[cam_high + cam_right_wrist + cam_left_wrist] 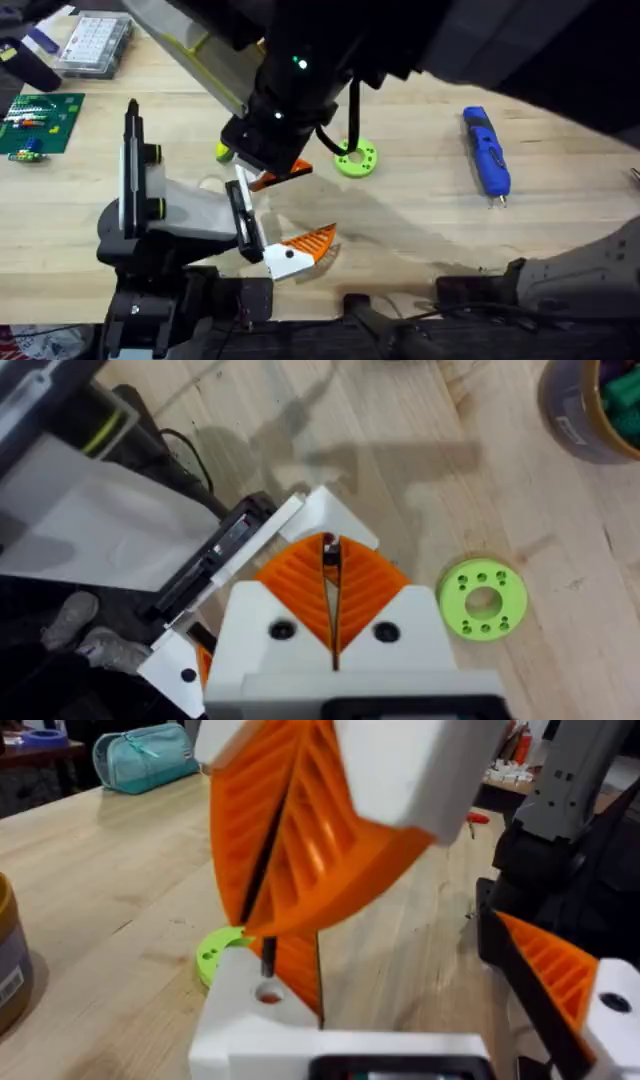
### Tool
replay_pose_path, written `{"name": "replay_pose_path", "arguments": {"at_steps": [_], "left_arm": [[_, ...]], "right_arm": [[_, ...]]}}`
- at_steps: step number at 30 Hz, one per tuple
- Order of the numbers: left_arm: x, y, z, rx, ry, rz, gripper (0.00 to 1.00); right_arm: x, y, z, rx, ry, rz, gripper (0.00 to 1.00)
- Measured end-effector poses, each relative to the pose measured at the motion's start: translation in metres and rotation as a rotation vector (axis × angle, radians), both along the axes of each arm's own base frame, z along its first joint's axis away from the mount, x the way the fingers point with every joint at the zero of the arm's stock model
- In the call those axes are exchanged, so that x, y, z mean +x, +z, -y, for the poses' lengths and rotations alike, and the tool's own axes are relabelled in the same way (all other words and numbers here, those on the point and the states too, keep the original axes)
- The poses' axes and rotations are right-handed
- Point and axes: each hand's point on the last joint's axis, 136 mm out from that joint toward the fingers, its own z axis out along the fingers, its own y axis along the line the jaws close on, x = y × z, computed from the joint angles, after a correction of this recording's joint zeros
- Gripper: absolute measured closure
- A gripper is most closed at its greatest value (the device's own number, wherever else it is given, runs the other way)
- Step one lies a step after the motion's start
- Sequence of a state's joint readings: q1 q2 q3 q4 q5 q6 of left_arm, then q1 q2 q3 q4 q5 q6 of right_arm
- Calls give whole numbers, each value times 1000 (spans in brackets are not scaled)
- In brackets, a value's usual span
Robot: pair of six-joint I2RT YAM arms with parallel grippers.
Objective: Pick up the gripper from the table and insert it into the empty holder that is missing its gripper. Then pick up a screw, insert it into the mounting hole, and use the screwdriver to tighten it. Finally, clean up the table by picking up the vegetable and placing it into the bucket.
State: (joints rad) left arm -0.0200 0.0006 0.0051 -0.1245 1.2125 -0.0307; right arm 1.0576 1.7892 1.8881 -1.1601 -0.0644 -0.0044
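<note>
Hiding much of the holder (175,215), a dark arm blurs the overhead view. Right claw (331,550) is clenched beside the holder's rail; the left claw is wide open. The screwdriver (487,152) (blue) lies well apart from the holder on the table (420,215).

Both arms were black and bulky, and the one high under the overhead camera carried a small lit green lamp and a black cable looping down beside its wrist. The right gripper (331,575) had white finger bodies with round dark screw holes and orange ribbed pads (365,585) shaped like triangles. The left gripper (275,945) matched it, with a white block-shaped base, a screw hole and orange ribbed pads (300,830).
</note>
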Motion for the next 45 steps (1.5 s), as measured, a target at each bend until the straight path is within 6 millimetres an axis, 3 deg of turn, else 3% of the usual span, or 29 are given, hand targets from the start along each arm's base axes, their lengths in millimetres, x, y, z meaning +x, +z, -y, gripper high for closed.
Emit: {"name": "replay_pose_path", "arguments": {"at_steps": [45], "left_arm": [[0,0,0,0,0,0,13]], "right_arm": [[-1,-1,0,3,-25,-20,998]]}}
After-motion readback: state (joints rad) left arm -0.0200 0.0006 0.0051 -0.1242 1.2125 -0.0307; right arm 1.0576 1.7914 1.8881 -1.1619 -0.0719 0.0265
